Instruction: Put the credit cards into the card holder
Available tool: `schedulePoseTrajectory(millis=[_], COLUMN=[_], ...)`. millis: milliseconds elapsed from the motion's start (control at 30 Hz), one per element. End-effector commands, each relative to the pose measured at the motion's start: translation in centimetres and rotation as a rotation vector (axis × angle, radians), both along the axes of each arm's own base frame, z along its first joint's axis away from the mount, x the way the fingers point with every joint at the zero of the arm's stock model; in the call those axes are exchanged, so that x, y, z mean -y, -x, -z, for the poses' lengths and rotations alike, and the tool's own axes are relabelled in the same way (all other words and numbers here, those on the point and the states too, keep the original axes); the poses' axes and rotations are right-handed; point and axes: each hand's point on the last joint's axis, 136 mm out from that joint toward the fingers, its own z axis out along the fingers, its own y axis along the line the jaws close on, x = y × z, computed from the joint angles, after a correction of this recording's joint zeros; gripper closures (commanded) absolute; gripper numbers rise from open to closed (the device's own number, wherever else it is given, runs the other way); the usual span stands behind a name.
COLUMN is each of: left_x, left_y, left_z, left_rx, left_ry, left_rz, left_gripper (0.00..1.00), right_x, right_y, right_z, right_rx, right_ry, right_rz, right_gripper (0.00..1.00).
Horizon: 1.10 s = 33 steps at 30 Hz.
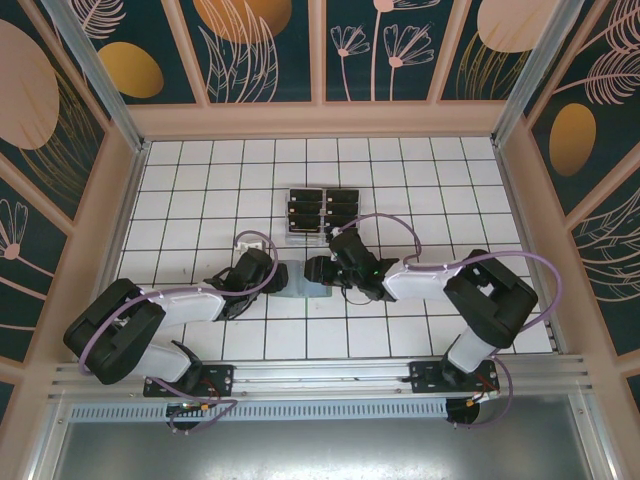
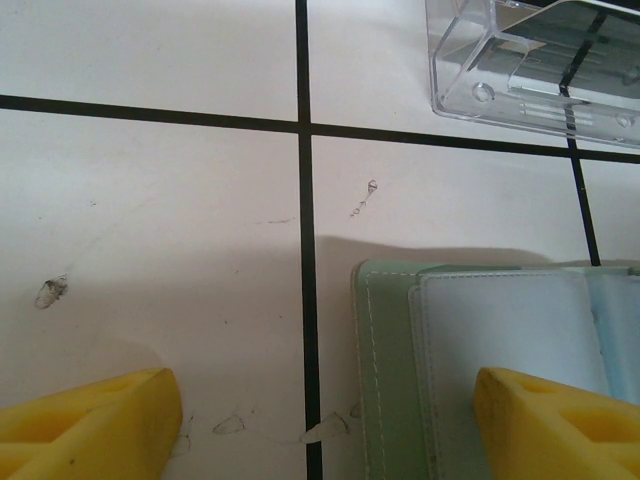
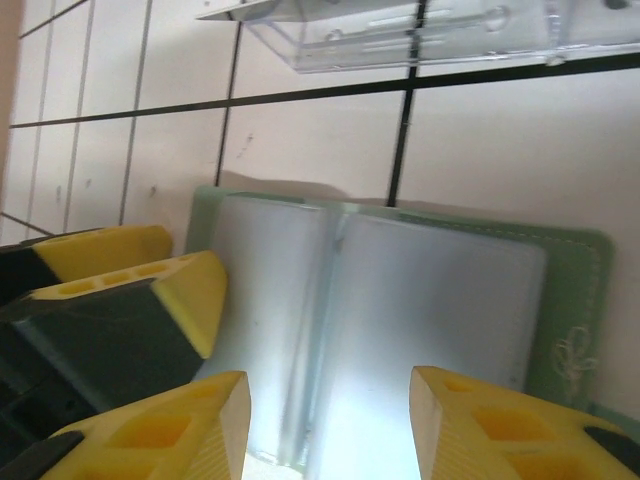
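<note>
The grey-green card holder (image 1: pixel 298 291) lies open on the tiles between my two grippers, its clear sleeves facing up (image 3: pixel 420 300). My left gripper (image 2: pixel 325 430) is open and straddles the holder's left edge (image 2: pixel 390 360): one yellow finger (image 2: pixel 560 425) is over the sleeve, the other over bare tile. My right gripper (image 3: pixel 330 430) is open low over the sleeves, with nothing between its fingers. The black credit cards (image 1: pixel 305 212) sit in the clear rack behind the holder.
The clear plastic slotted rack (image 1: pixel 322 210) stands about one tile beyond the holder, also in the left wrist view (image 2: pixel 540 60) and the right wrist view (image 3: pixel 400 30). A left gripper finger (image 3: pixel 185 290) sits close beside my right fingers. Walls ring the tiled floor.
</note>
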Motion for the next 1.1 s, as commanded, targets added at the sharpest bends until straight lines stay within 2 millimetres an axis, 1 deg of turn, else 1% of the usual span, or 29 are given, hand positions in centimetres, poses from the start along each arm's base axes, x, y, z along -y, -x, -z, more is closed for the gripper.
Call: schedulePoseTrajectory(millis=[0, 200, 367, 533, 633, 733, 833, 1067], left_x=[-0.1, 0.0, 0.0, -0.1, -0.1, -0.1, -0.1, -0.1], left_y=[1.4, 1.4, 1.4, 1.4, 1.5, 1.5, 1.5, 1.5], left_z=[1.9, 2.0, 2.0, 2.1, 2.1, 2.1, 2.1, 2.0], left_rx=[-0.067, -0.069, -0.070, -0.072, -0.072, -0.070, -0.071, -0.068], left_ry=[-0.003, -0.002, -0.003, -0.002, -0.003, -0.003, -0.004, -0.001], left_rz=[0.030, 0.033, 0.032, 0.030, 0.030, 0.030, 0.030, 0.033], left_gripper=[0.22, 0.22, 0.22, 0.22, 0.22, 0.22, 0.22, 0.22], right_x=[1.1, 1.8, 2.0, 2.4, 2.7, 3.0, 3.4, 3.4], right_y=[-0.5, -0.7, -0.5, -0.4, -0.4, -0.3, -0.2, 0.0], right_z=[0.4, 1.6, 3.1, 4.0, 4.5, 4.6, 4.7, 4.5], right_rx=[0.018, 0.010, -0.013, -0.029, -0.039, -0.041, -0.043, -0.045], right_ry=[0.046, 0.077, 0.104, 0.132, 0.149, 0.161, 0.167, 0.166], right_rz=[0.028, 0.042, 0.038, 0.046, 0.054, 0.064, 0.074, 0.073], right_gripper=[0.54, 0.54, 0.54, 0.54, 0.52, 0.49, 0.49, 0.49])
